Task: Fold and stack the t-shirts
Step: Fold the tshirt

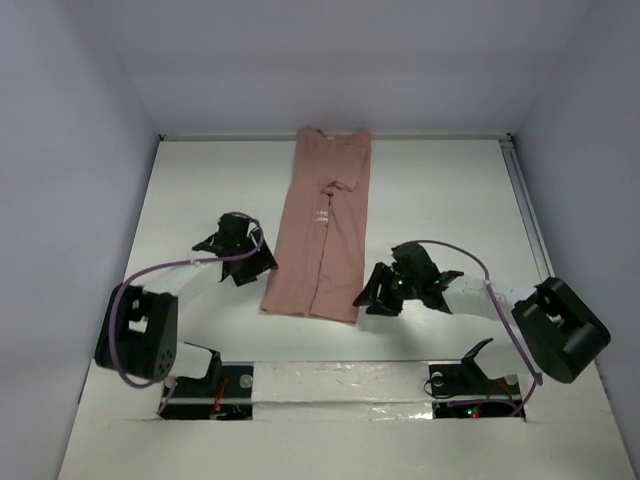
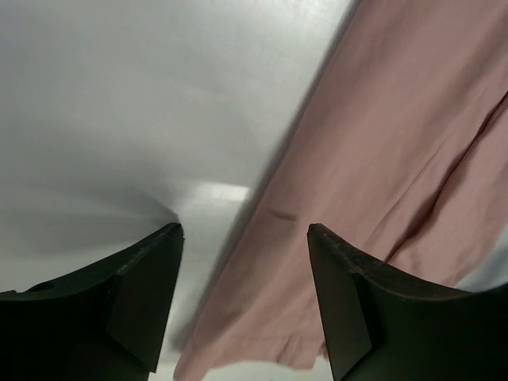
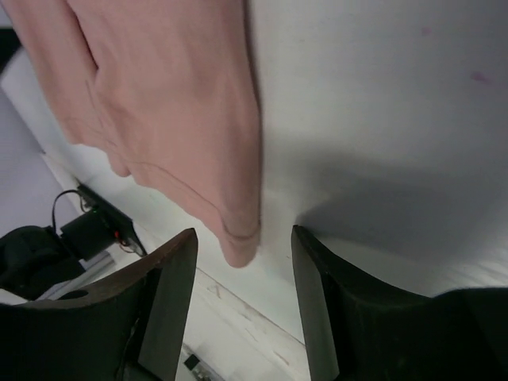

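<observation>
The salmon-pink t-shirt (image 1: 325, 225) lies flat in the middle of the table, folded lengthwise into a long narrow strip with both sides turned in. A small print shows near its centre. My left gripper (image 1: 260, 266) is open just left of the shirt's near left corner; in the left wrist view the shirt (image 2: 381, 159) edge runs between the fingers of the left gripper (image 2: 244, 238), which hold nothing. My right gripper (image 1: 366, 298) is open beside the near right corner. In the right wrist view the shirt (image 3: 175, 95) corner lies on the table just ahead of the right gripper (image 3: 244, 242), free.
The white table (image 1: 200, 200) is walled in on the left, right and back. Both arm bases (image 1: 190, 385) and their cables sit along the near edge, with a taped white strip (image 1: 340, 385) between them.
</observation>
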`<state>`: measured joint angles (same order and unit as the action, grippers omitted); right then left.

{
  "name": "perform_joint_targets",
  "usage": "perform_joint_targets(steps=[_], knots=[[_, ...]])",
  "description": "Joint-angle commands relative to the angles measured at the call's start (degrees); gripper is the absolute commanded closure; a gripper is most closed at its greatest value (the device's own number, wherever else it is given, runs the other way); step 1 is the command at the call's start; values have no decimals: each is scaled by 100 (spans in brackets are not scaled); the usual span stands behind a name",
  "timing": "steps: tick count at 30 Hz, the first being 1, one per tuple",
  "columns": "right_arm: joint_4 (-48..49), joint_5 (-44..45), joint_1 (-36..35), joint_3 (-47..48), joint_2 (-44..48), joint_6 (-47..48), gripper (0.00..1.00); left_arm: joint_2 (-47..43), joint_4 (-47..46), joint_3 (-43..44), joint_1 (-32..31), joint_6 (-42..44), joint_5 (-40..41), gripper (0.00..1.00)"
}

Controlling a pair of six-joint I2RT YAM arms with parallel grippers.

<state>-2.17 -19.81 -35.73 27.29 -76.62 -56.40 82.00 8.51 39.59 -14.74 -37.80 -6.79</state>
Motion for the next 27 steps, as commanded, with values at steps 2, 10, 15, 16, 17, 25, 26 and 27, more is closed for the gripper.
perform_joint_targets(steps=[2,10,15,16,17,25,26,27], knots=[[973,-111,-294,-233,-494,-687,47,-825,1152,-679,-152,-175,-104,40],[385,-14,-295,-268,-573,-925,73,-1370,1688,-892,-407,-210,-569,46],[-543,495,-103,-443,154,-865,98,-1353,1733,-997,-634,-96,-999,53],[-730,609,-6,-496,347,-664,99,-1362,1733,-1032,-696,-105,-1087,53],[-854,636,65,-566,541,-557,96,-1370,1733,-1094,-853,-113,-1149,53],[-1549,487,136,-690,1386,-222,51,-1283,1627,-1235,-1180,-131,-1457,52],[-1532,487,136,-725,1421,-248,51,-1248,1558,-1243,-1180,-140,-1474,52],[-1375,487,136,-760,1448,-275,51,-1230,1505,-1252,-1180,-131,-1475,52]])
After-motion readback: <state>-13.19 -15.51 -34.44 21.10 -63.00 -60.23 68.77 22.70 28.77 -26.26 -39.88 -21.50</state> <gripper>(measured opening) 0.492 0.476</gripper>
